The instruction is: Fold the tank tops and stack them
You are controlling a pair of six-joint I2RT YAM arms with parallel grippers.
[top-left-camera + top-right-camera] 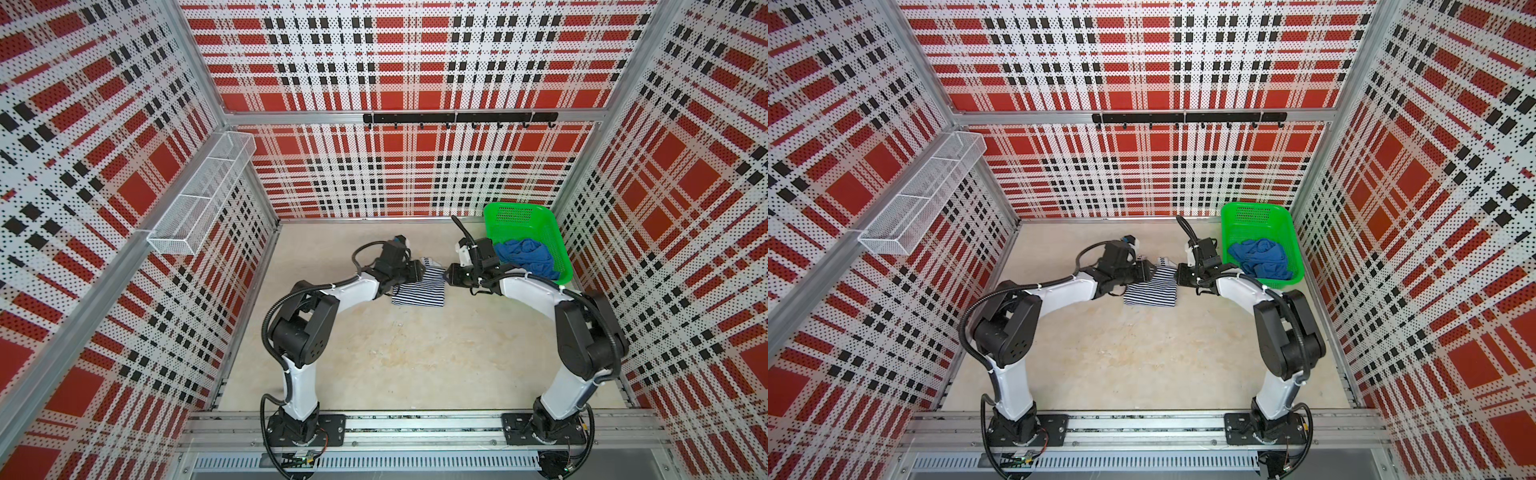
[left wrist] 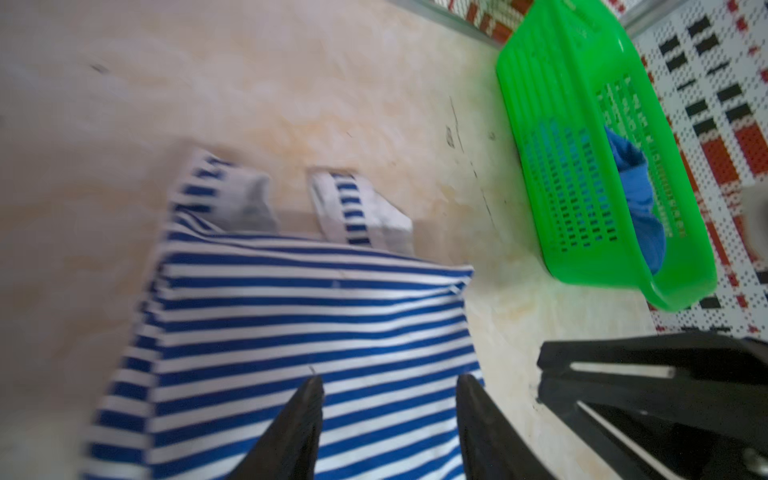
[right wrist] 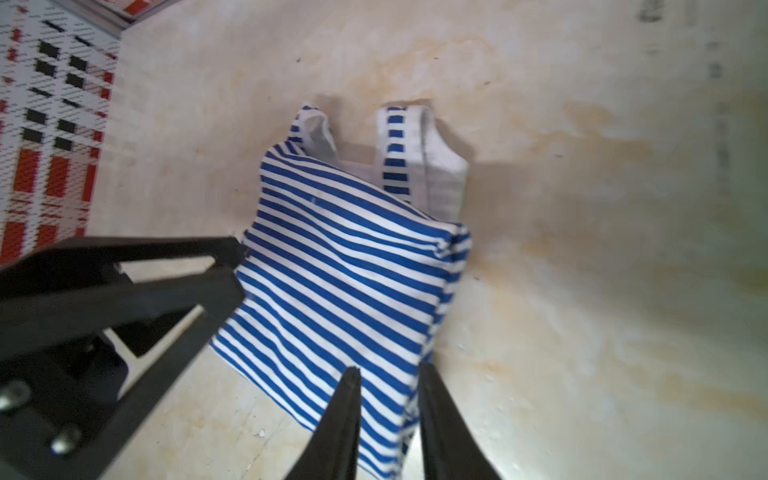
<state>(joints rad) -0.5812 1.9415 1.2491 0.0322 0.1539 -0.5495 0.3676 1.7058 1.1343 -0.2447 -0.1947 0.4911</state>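
The striped tank top [image 1: 419,287] lies folded on the table [image 1: 395,357], near the middle of its far edge. Its two white-trimmed straps stick out past the fold on the far side. The left gripper [image 2: 388,380] hangs over the top's left part, fingers moderately apart and holding nothing. The right gripper [image 3: 386,370] hangs at its right edge with a narrower gap, also empty. The royal blue tank top [image 1: 525,255] sits crumpled in the green mesh basket [image 1: 517,216] at the far right corner.

The fold looks loose, so a fingertip that catches the upper layer on lifting away would probably drag it open. The two grippers are close together over a small piece of cloth, and a careless sideways move could knock them into each other. The basket stands just beside the right wrist, so a swing toward it may shove it. A pinch taken too deep may catch the mesh and lift the basket along with the cloth. The bunched blue top may come up as a knot and be hard to spread. If it is spread too near the striped one, it could sweep that fold apart.
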